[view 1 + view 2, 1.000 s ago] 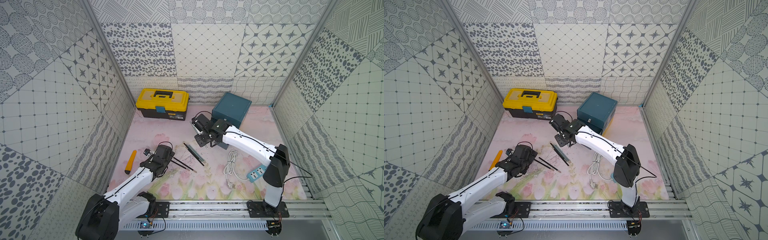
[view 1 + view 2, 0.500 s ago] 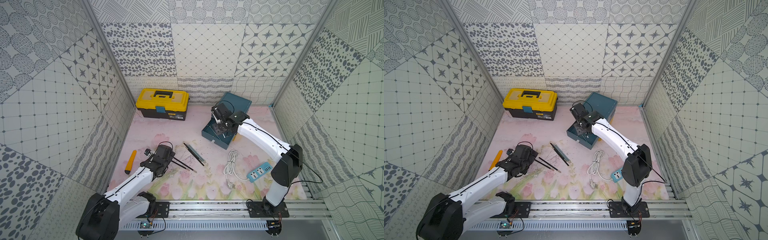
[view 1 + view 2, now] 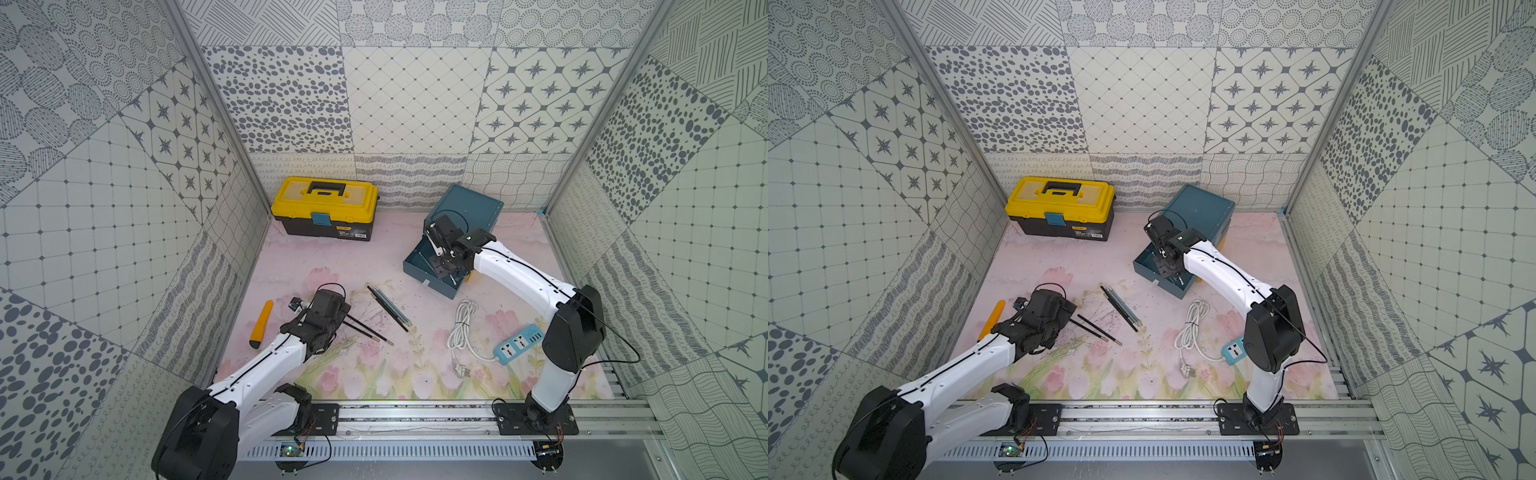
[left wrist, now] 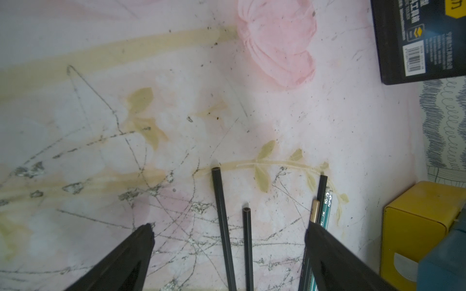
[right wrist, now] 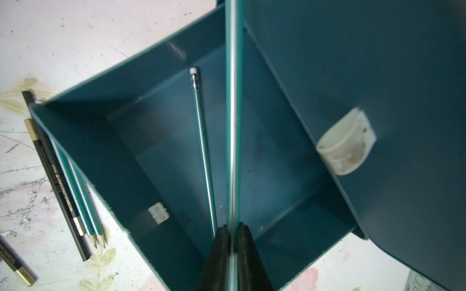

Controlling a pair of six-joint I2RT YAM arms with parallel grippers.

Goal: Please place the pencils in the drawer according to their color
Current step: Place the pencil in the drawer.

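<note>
Swung across since a second ago, my right hand clenches a teal pencil over the open drawer; left hand released.

The yellow toolbox is sitting at the back wall, lid down and black handle lying flat, with its black base resting on the flowered counter. Over on the left, the orange tool is lying beside the side wall, its black tip pointing toward the near edge. On the right, the white cable is lying in loose loops and running into the blue power strip. Its plug seems to be trailing toward the metal rail, though it's tiny from here. Grey scribbles are showing on the counter.
</note>
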